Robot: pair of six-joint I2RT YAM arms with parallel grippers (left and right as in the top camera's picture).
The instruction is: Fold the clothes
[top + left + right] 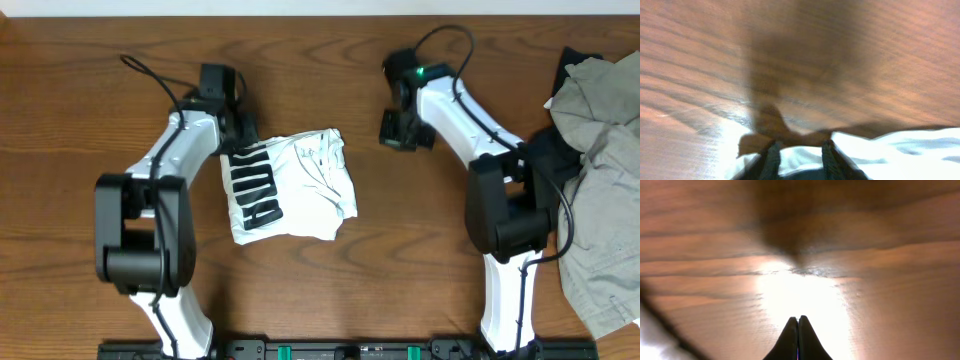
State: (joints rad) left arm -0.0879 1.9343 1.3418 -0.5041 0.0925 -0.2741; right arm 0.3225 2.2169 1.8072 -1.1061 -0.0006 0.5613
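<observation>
The clothes, a white T-shirt (295, 190) with black block lettering, lie bunched into a rough square left of the table's middle. My left gripper (238, 143) is at the shirt's far left corner. In the left wrist view its fingers (772, 157) stand apart over the white cloth (900, 150), a strip of which shows between them; the gripper (800, 152) is open. My right gripper (398, 130) hovers over bare wood to the right of the shirt, apart from it. It is shut (798, 322) with nothing between its fingers.
A heap of grey-beige garments (600, 170) lies at the table's right edge, beside the right arm's base (515, 215). The left arm's base (236, 349) stands at the front left. Brown wood table (400, 260) shows around the shirt.
</observation>
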